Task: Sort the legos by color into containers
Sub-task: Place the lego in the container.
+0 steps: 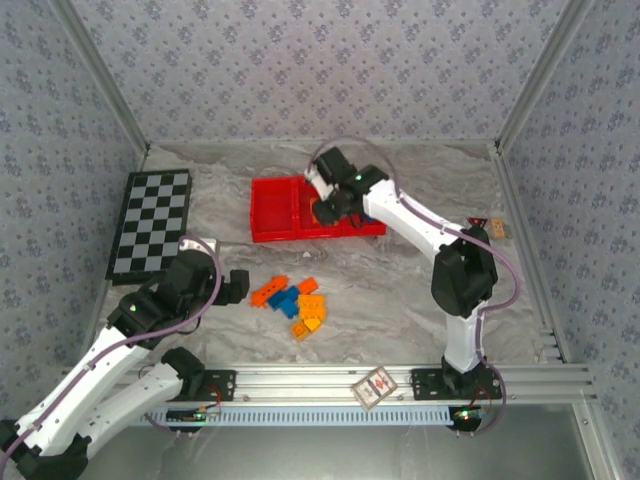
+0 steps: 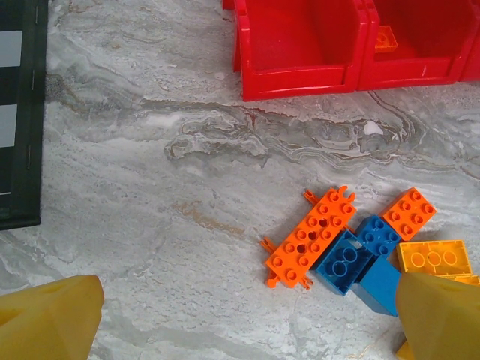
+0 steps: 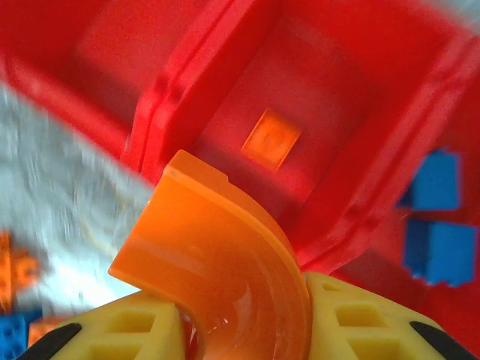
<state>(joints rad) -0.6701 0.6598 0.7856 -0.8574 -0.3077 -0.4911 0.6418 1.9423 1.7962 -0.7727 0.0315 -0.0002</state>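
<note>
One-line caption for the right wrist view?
Right gripper holds orange arch over red tray compartment containing one orange brick.

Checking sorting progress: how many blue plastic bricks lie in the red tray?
2: one blue plastic brick, another beside it, in the red plastic tray's end compartment; more may be hidden.

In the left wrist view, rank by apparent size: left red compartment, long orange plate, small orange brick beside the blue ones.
1. left red compartment, though cropped by the frame
2. long orange plate
3. small orange brick
</note>
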